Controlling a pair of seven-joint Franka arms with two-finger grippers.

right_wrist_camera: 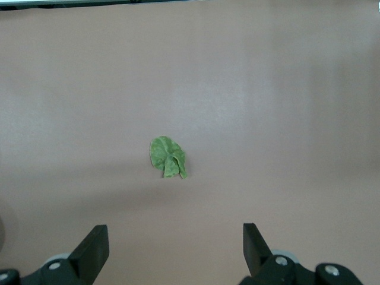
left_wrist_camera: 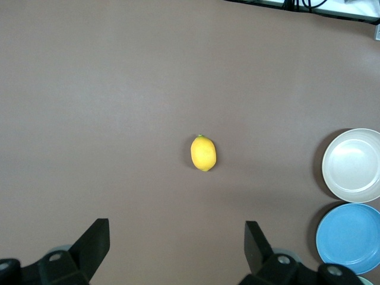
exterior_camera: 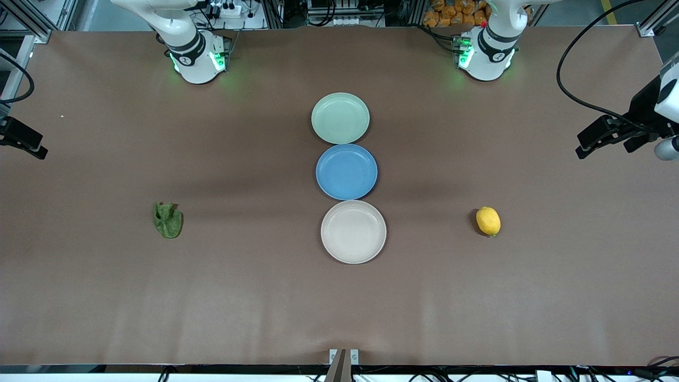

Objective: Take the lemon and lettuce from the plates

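The lemon (exterior_camera: 488,220) lies on the bare table toward the left arm's end, and also shows in the left wrist view (left_wrist_camera: 203,153). The lettuce (exterior_camera: 168,220) lies on the bare table toward the right arm's end, and also shows in the right wrist view (right_wrist_camera: 167,157). The mint green plate (exterior_camera: 340,118) and the beige plate (exterior_camera: 353,232) stand empty in the middle row. My left gripper (left_wrist_camera: 176,228) is open and empty, high above the table near the lemon. My right gripper (right_wrist_camera: 175,233) is open and empty, high above the table near the lettuce.
A blue plate (exterior_camera: 346,171) sits empty between the mint and beige plates, touching both. The brown table (exterior_camera: 238,297) spreads wide around the plate row. Both hands hang at the front view's side edges, the left (exterior_camera: 604,143) with a black cable and the right (exterior_camera: 26,142).
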